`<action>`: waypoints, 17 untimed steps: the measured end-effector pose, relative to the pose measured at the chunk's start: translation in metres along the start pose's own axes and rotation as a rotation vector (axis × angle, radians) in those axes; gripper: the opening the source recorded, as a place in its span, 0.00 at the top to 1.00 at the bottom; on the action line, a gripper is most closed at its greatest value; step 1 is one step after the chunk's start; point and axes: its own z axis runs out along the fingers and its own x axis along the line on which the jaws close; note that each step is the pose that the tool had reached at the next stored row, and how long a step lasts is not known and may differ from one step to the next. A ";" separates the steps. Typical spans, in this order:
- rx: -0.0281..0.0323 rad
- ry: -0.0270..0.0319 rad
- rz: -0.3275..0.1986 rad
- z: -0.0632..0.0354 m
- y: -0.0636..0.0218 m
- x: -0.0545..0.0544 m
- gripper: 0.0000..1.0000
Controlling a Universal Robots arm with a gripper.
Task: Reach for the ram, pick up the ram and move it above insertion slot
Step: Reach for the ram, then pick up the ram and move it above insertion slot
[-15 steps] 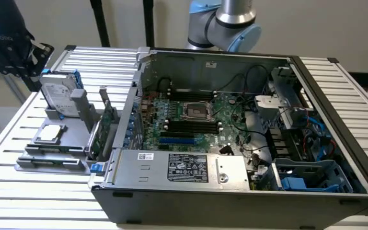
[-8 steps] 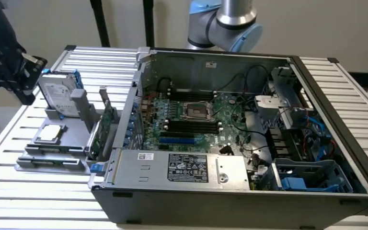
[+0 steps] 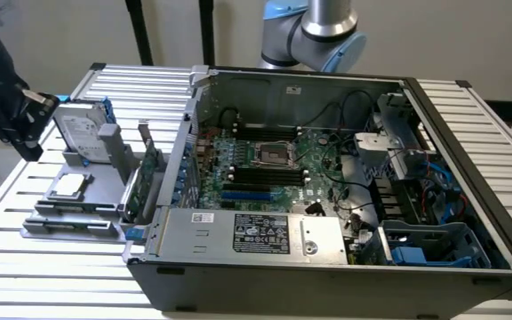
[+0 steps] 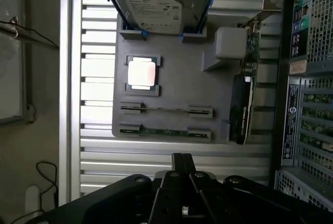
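Well to the nine o'clock side of the open computer case [image 3: 327, 293] in the exterior view, the gripper [image 4: 182, 159] hovers above the slatted table [image 3: 51, 280], its fingers pressed together with nothing between them. Just ahead of the fingertips in the wrist view lies a gray holder tray [image 4: 177, 86]. The ram [image 4: 165, 131] sits in the tray's cradle nearest the gripper, untouched, with a second stick [image 4: 166, 110] parallel beside it. A processor [image 4: 142, 73], hard drive [image 4: 161, 2] and expansion card [image 4: 244, 99] share the tray. The insertion slot [image 3: 269, 177], one of several parallel black sockets, lies on the motherboard [image 3: 314, 150] inside the case, at three o'clock from the tray, with a blue socket [image 3: 247, 196] just at its six o'clock.
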 end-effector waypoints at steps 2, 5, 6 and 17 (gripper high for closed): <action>0.0004 0.0013 -0.037 0.0004 0.0000 0.000 0.89; 0.0008 0.0029 -0.091 0.0012 -0.0001 0.000 0.89; 0.0009 0.0034 -0.110 0.0014 -0.0001 0.000 0.89; 0.0028 0.0097 -0.310 0.0035 -0.0002 0.000 0.89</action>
